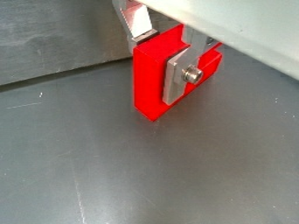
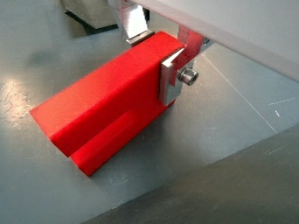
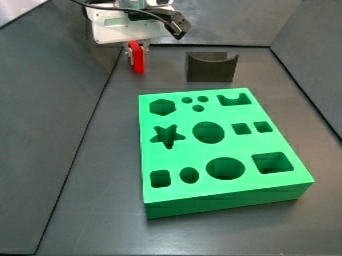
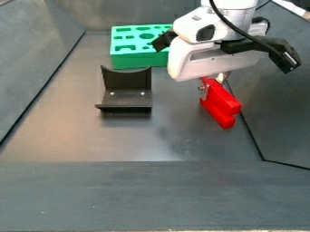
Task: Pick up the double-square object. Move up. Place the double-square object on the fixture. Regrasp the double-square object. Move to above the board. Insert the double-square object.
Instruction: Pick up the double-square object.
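Note:
The double-square object (image 1: 146,87) (image 2: 93,109) is a bright red elongated block. It sits low over the dark floor, near a back corner (image 3: 135,58) (image 4: 222,104). My gripper (image 1: 160,59) (image 2: 155,57) is shut on one end of it, with a silver finger on each side. In both side views the gripper (image 3: 134,45) (image 4: 216,83) hangs under the white hand, its fingers on the block. The fixture (image 3: 210,66) (image 4: 123,91) stands a short way beside it. The green board (image 3: 227,205) (image 4: 133,60) with its shaped holes lies farther off.
Dark walls enclose the floor; one wall (image 3: 67,60) runs close beside the red block. A seam in the floor (image 4: 260,149) passes near the block.

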